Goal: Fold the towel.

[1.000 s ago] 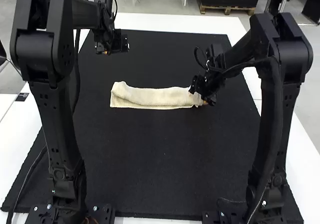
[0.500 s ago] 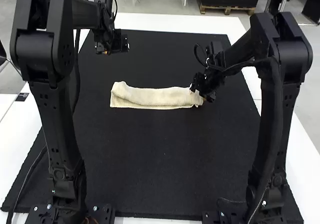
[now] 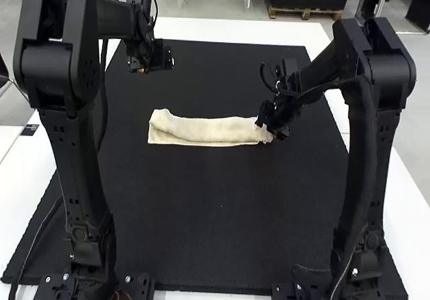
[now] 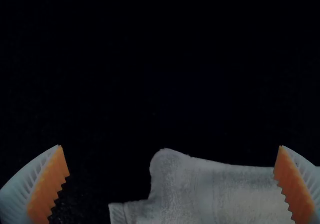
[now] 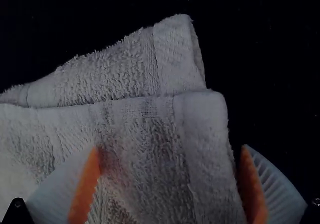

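The cream towel (image 3: 208,131) lies folded into a long narrow strip across the black mat (image 3: 215,213) on the white desk (image 3: 228,28), its layers slightly offset at the right end. The right pincer (image 3: 273,136) is down at that end, parted wide — one orange pad (image 5: 84,189) over the cloth, the other (image 5: 251,189) just beside its short edge. The left pincer (image 3: 149,68) hangs above the mat, farther forward than the towel's left end, its ribbed fingers (image 4: 20,189) spread wide with nothing between them.
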`<act>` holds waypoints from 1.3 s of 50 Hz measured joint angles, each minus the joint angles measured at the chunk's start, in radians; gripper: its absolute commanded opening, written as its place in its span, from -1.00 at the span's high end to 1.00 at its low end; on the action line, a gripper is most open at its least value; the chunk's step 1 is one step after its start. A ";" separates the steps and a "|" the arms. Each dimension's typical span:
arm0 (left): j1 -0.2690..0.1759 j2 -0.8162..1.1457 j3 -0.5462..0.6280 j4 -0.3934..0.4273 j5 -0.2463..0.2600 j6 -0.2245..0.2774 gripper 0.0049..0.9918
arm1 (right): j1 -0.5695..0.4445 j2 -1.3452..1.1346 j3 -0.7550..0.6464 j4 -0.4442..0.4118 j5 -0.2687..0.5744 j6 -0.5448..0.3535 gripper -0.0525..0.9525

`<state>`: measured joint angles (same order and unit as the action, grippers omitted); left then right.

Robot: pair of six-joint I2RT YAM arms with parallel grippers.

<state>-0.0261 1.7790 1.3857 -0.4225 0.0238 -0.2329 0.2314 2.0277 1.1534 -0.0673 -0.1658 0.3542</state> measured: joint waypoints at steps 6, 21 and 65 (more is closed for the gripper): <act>0.000 0.000 0.000 0.000 0.002 0.000 -0.96 | 0.008 0.001 0.000 -0.001 0.006 -0.003 0.44; 0.003 0.000 0.000 0.000 0.003 0.000 -0.96 | 0.024 0.001 0.000 0.000 0.005 -0.003 0.94; 0.039 -0.161 0.014 -0.021 0.009 -0.013 -0.96 | -0.013 0.000 -0.008 -0.018 -0.014 -0.011 0.94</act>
<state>0.0132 1.6176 1.3998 -0.4438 0.0326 -0.2455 0.2180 2.0274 1.1450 -0.0853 -0.1795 0.3431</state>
